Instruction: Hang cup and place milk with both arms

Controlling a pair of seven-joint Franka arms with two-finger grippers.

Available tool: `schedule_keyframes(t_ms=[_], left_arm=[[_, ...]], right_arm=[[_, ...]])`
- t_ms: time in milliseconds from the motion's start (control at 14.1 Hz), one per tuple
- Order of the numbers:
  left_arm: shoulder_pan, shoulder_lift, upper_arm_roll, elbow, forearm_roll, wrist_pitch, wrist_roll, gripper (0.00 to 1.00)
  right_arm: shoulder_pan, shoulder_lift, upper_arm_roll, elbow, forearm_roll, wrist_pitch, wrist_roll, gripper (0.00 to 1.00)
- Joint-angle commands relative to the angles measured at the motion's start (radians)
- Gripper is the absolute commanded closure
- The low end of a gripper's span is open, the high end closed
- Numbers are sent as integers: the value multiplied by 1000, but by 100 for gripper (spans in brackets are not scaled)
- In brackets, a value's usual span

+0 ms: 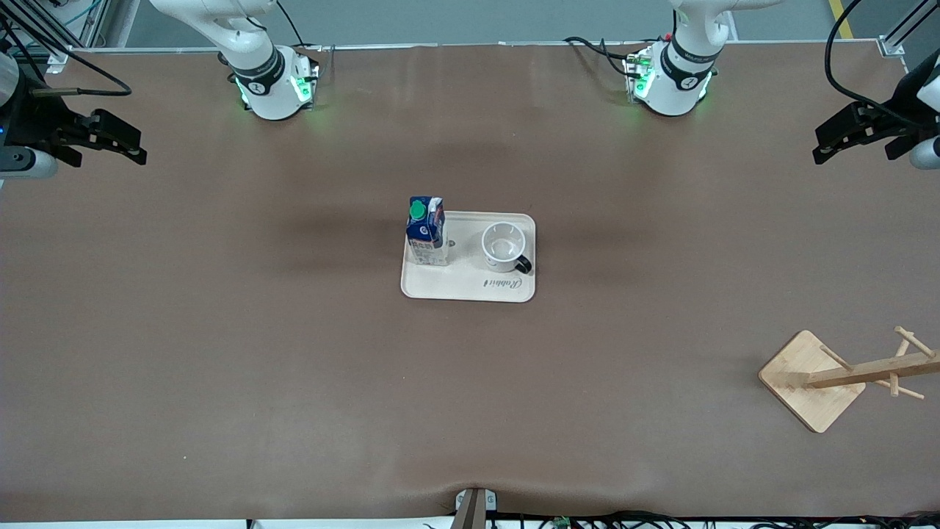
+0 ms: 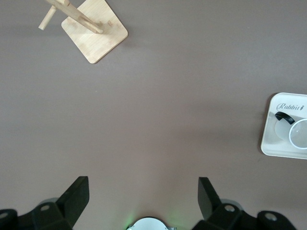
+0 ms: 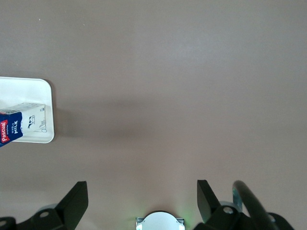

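Observation:
The white cup (image 1: 504, 245), with its black handle slantwise toward the left arm's end and the front camera, stands on a cream tray (image 1: 470, 288) at mid-table. The blue-and-white milk carton (image 1: 427, 232) with a green cap stands beside it on the tray, toward the right arm's end. My left gripper (image 1: 819, 145) is open and empty, in the air over the left arm's end of the table. My right gripper (image 1: 136, 145) is open and empty over the right arm's end. The left wrist view shows its open gripper (image 2: 143, 199), the cup (image 2: 298, 132) and the tray (image 2: 272, 144). The right wrist view shows its open gripper (image 3: 142, 201), the milk (image 3: 20, 125) and the tray (image 3: 24, 91).
A wooden mug rack (image 1: 844, 376) with pegs on a square base stands near the left arm's end, nearer the front camera than the tray. It also shows in the left wrist view (image 2: 94, 29). Brown table mat lies all around the tray.

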Motion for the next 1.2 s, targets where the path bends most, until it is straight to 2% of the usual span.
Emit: schedule_keyframes(t_ms=[0,354,849,1132], left_arm=[[1,22,0,12,20,-8,-2,0],[47,58,32,39,6,-1,15,0],[-35,180,20,98,61,45,-8,0],[-56,176,19,104,63,45,-6,0]], right_arm=[[-4,9,2,21,-3,-14,10,0],[-4,12,2,21,-1,-12,15,0],[9,26,4,27,-1,-10,10,0],[7,27,4,27,-3,-10,10,0]])
